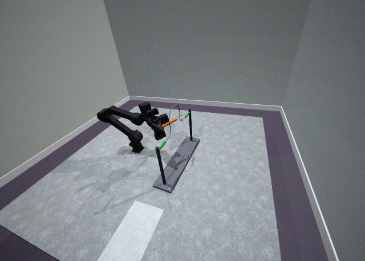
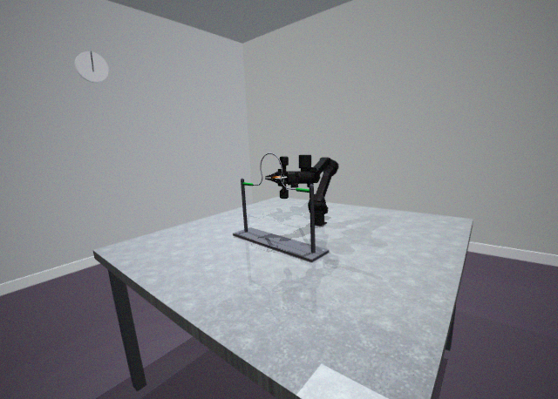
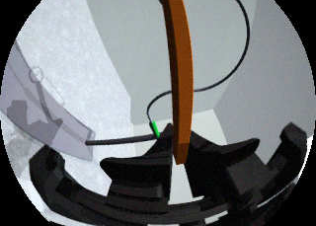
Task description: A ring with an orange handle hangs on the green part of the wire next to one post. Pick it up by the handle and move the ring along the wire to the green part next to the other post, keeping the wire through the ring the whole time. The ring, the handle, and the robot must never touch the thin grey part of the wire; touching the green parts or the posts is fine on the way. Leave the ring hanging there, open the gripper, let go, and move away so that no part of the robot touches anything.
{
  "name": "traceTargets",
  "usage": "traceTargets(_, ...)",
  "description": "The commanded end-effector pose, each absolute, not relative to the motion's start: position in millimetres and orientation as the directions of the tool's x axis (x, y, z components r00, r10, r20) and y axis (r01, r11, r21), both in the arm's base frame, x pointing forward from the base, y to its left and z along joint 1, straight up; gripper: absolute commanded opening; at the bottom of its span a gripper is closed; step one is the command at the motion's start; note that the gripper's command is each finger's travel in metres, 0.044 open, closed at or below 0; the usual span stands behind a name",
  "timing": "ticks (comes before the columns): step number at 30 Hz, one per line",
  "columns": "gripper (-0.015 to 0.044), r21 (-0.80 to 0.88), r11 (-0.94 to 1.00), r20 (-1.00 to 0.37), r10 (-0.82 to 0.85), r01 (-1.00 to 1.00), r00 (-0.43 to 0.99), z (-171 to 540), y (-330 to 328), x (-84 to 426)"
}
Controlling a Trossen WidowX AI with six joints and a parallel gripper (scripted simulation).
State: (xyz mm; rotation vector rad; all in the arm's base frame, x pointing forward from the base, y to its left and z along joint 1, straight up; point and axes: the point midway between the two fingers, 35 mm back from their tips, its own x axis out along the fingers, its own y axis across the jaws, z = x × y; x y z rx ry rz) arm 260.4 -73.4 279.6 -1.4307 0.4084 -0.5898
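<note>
My gripper (image 1: 161,126) (image 3: 173,126) is shut on the near end of the orange handle (image 1: 169,122) (image 3: 182,78). The handle points away from the fingers to the ring (image 1: 182,117), which lies nearly flat in the top view. The ring appears to surround the thin grey wire (image 1: 170,129) (image 3: 248,34) at the foot of its tall arch, close to the far green part (image 1: 187,114) (image 2: 248,184); contact cannot be told. The other green part (image 1: 162,145) (image 2: 302,189) is at the near post. Most of the ring is outside the wrist view.
The far post (image 1: 190,127) (image 2: 244,207) and near post (image 1: 161,167) (image 2: 312,221) rise from a long dark base (image 1: 177,167) (image 2: 288,246). The gripper is above the base on the robot's side, close to the wire arch. A white patch (image 1: 132,228) lies in front.
</note>
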Motion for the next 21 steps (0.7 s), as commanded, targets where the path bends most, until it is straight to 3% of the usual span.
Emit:
traceTargets(1, -0.0150, -0.985, 0.111, 0.039, -0.609, 0.134, 0.792, 265, -72, 260)
traceTargets(21, -0.0150, -0.831, 0.530, -0.152, -0.510, 0.170, 0.847, 200, -50, 274)
